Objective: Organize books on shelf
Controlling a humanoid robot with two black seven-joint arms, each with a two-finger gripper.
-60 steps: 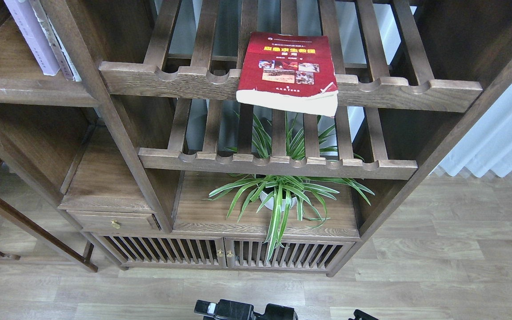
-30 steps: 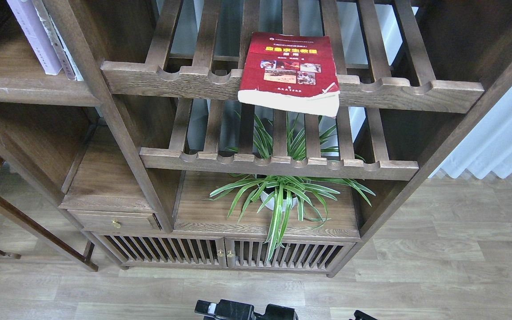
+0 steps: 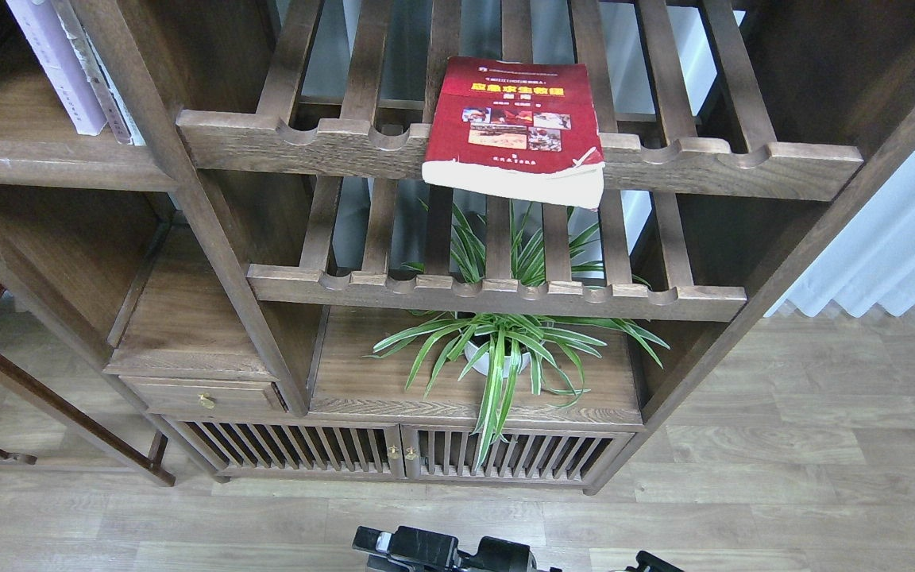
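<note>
Lying flat: thick red book (image 3: 517, 127), on upper slatted rack (image 3: 330, 143), page edge overhanging its notched rail, far above black robot parts (image 3: 442, 550) at bottom edge.
Standing upright: lavender book (image 3: 52, 63) and neighbours, on solid shelf (image 3: 44, 159), upper left.
Grippers: only the right partly visible; opening and hold cannot tell.

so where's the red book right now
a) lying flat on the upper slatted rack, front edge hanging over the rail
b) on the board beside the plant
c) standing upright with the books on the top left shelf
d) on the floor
a: the red book lies cover-up on the upper slatted rack, its page edge hanging past the notched front rail, above the plant.
</note>
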